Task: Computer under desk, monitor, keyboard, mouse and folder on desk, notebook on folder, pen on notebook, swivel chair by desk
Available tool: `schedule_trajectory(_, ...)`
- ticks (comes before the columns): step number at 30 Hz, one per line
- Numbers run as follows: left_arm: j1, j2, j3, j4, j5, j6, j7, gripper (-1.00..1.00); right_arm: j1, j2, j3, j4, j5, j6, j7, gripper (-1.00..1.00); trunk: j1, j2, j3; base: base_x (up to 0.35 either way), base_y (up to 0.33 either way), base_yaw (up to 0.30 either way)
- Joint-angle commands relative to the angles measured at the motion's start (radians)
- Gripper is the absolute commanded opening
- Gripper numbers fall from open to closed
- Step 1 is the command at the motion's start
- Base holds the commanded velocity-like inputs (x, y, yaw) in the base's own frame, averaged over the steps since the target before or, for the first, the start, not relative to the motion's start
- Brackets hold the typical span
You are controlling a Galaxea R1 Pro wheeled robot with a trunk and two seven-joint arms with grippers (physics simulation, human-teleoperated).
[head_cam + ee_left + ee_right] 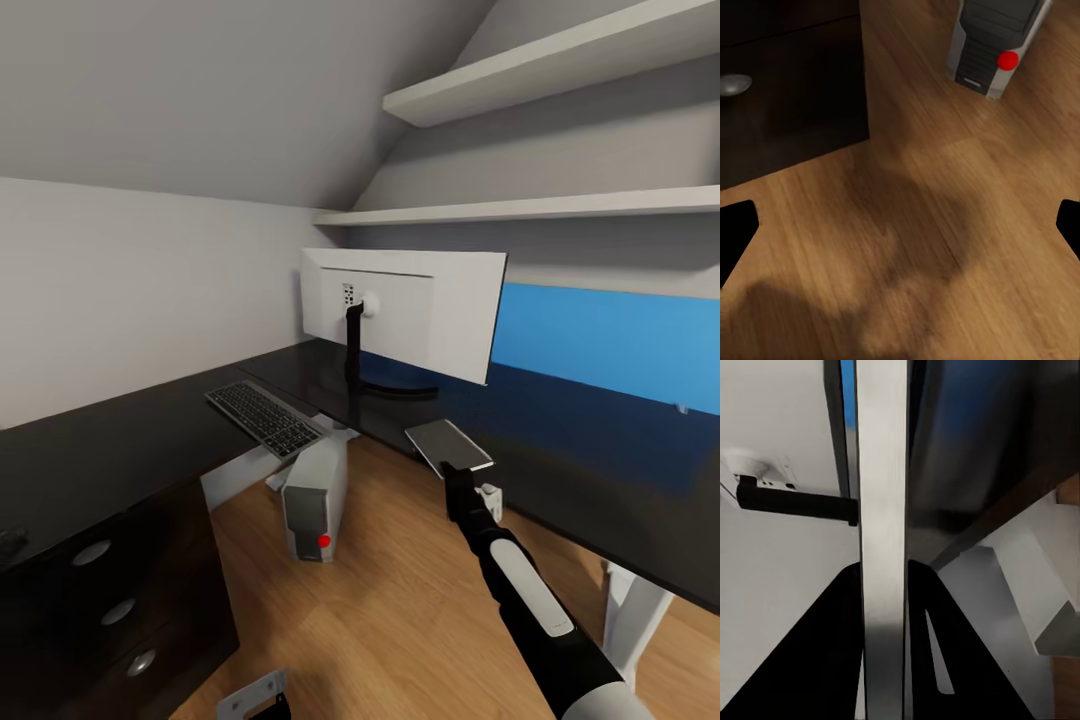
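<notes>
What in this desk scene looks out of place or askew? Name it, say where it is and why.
The monitor on the desk shows its white back. The keyboard lies diagonally with one corner past the desk's inner edge, above the computer. The right claw holds a thin grey slab above the desk edge.

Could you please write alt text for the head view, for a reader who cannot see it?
The right gripper holds a thin grey notebook at the edge of the black desk, near the monitor and keyboard. The computer stands on the floor below.
</notes>
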Motion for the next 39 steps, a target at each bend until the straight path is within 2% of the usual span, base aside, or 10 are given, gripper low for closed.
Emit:
schedule_trajectory(1,-0.001,0.001,-0.001,-0.002,0.001,0.009,0.005,1.0,-0.001,-0.001,0.007,-0.002,-0.012,-0.009,0.001,-1.0,0.0,0.0,0.0,0.0,0.0,0.2)
schedule_trajectory(11,-0.001,0.001,-0.004,0.0,0.0,0.008,0.005,1.0,-0.001,-0.001,0.016,-0.005,-0.012,-0.01,0.002,-1.0,0.0,0.0,0.01,0.0,0.0,0.207)
schedule_trajectory(14,-0.001,0.001,-0.016,0.0,0.001,0.008,0.005,1.0,-0.001,-0.001,0.017,-0.007,-0.012,-0.009,0.003,-1.0,0.0,0.0,0.014,0.0,0.0,0.204)
schedule_trajectory(21,-0.001,0.001,-0.041,0.0,0.0,0.001,0.005,1.0,0.0,-0.003,0.019,-0.026,-0.012,-0.008,0.004,-1.0,-0.027,0.049,0.043,0.0,0.0,0.205)
schedule_trajectory(25,-0.001,0.001,-0.044,0.0,-0.001,-0.025,0.006,1.0,0.004,-0.004,0.018,-0.057,-0.014,-0.006,0.005,-1.0,-0.042,0.077,0.056,0.0,0.0,0.151)
schedule_trajectory(39,-0.001,0.001,-0.042,0.001,0.003,-0.033,0.007,1.0,0.03,-0.007,0.022,-0.114,-0.013,-0.003,0.003,-1.0,-0.096,0.175,0.101,0.0,0.0,0.014)
